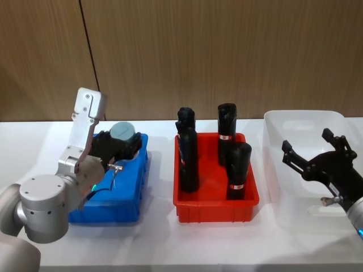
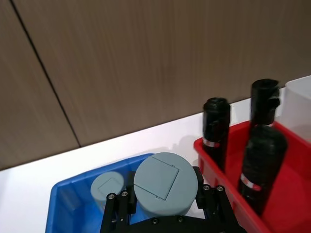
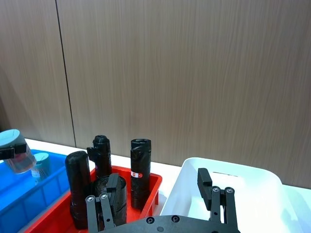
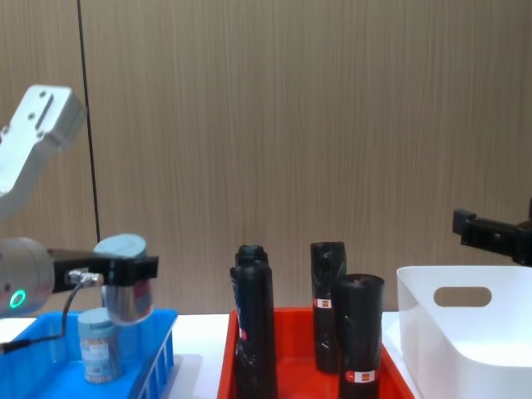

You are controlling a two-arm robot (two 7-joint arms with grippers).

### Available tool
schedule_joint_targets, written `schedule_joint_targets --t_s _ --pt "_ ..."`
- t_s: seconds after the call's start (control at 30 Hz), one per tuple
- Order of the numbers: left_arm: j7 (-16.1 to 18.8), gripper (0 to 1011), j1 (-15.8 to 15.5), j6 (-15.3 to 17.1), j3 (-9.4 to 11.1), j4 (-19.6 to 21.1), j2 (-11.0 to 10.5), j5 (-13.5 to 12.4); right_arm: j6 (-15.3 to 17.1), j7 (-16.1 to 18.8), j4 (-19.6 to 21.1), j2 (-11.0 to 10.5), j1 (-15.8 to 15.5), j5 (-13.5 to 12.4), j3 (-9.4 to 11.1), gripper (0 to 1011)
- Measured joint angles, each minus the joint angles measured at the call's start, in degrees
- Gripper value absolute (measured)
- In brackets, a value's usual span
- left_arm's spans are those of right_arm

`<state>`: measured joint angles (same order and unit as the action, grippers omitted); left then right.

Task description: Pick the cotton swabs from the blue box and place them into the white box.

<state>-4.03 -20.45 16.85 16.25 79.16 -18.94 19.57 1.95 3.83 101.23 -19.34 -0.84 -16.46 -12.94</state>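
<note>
My left gripper (image 1: 120,144) is shut on one tub of cotton swabs (image 1: 123,134) with a dusty-blue lid, holding it upright in the air over the far end of the blue box (image 1: 108,214). The chest view shows this tub (image 4: 125,288) above the box rim. A second tub (image 4: 97,345) stands inside the blue box (image 4: 154,366); the left wrist view shows it (image 2: 108,188) beside the held tub (image 2: 165,183). Over the white box (image 1: 306,115) at the right, my right gripper (image 1: 316,154) hovers open with nothing in it.
A red tray (image 1: 215,211) with several tall black wrapped rolls (image 1: 189,161) sits between the two boxes. A wooden wall stands close behind the white table. Bare tabletop (image 1: 159,243) runs along the front edge.
</note>
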Motion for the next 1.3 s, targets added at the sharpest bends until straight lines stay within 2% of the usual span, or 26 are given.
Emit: schedule_joint_targets --t_s 0.27,0.5,0.67,0.9,1.3 --pt "-5.9 664 1.0 -0.3 0.0 4.0 -1.1 -0.2 0.0 0.0 0.0 0.0 0.0 0.0 0.0 1001" --pt "-10.8 663 1.4 0.0 0.0 6.0 -1.8 0.8 0.0 0.0 0.0 0.0 0.0 0.0 0.0 1001" --pt "-15.9 664 1.5 0.7 0.0 7.4 -2.3 2.0 0.0 0.0 0.0 0.0 0.0 0.0 0.0 1001" --pt "-21.1 664 1.4 1.1 0.2 8.2 -2.7 3.0 0.0 0.0 0.0 0.0 0.0 0.0 0.0 1001" --pt "-32.2 664 0.5 1.1 0.8 7.8 -3.1 5.2 0.0 0.0 0.0 0.0 0.0 0.0 0.0 1001"
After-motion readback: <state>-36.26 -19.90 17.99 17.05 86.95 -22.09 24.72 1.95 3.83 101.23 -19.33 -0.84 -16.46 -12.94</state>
